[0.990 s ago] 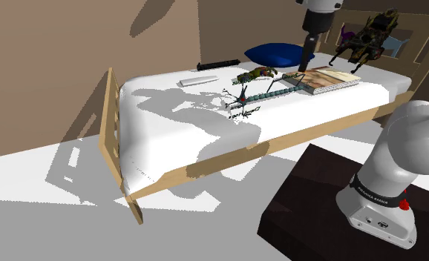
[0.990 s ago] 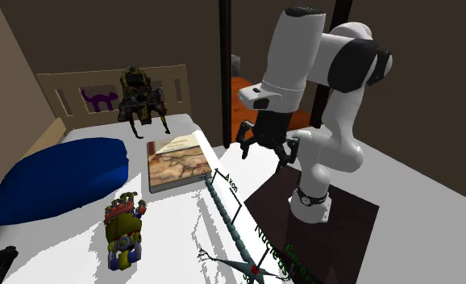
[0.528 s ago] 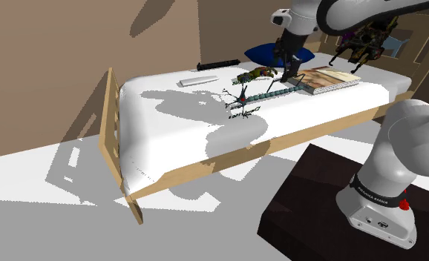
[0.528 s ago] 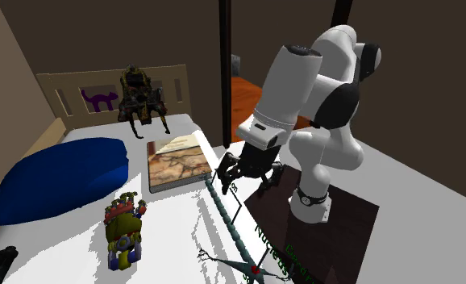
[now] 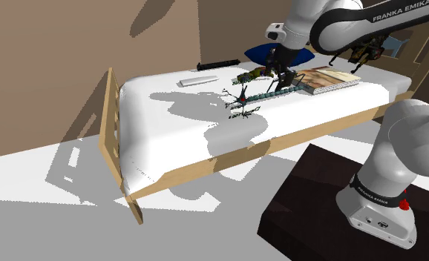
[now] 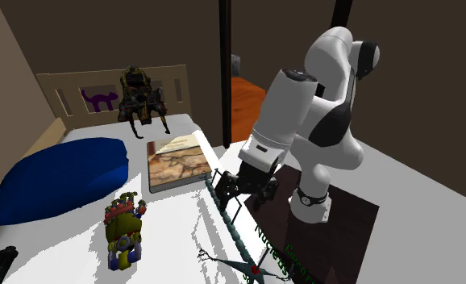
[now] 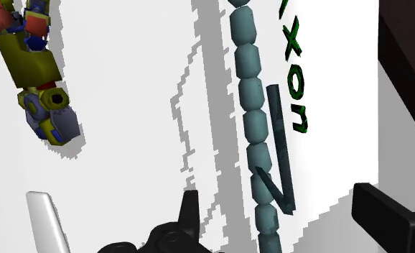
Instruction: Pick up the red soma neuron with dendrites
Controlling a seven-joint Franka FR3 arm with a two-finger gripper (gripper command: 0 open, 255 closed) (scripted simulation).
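Observation:
The neuron model lies on the white bed (image 5: 176,126). Its red soma (image 5: 243,98) has thin dark dendrites spreading around it. A teal beaded axon (image 5: 274,88) runs from the soma toward the book. In the second exterior view the soma (image 6: 255,270) is near the bottom edge and the axon (image 6: 226,216) leads up to my gripper (image 6: 240,190). My gripper (image 5: 280,78) hangs low over the axon's far end, open and holding nothing. In the wrist view the axon (image 7: 253,122) passes between the spread fingers of the gripper (image 7: 288,215), beside a green "Axon" label (image 7: 296,79).
A brown book (image 5: 329,80) lies just beyond the axon, with a blue pillow (image 5: 277,52) behind it. A colourful toy (image 6: 124,230) lies beside the axon. A dark figure (image 6: 143,101) sits at the headboard. A white flat object (image 5: 198,79) and a black cylinder (image 5: 219,64) lie further off.
The arm has folded down and swung toward the shoulder view's left, bringing the open gripper from high above the book down to just above the axon.

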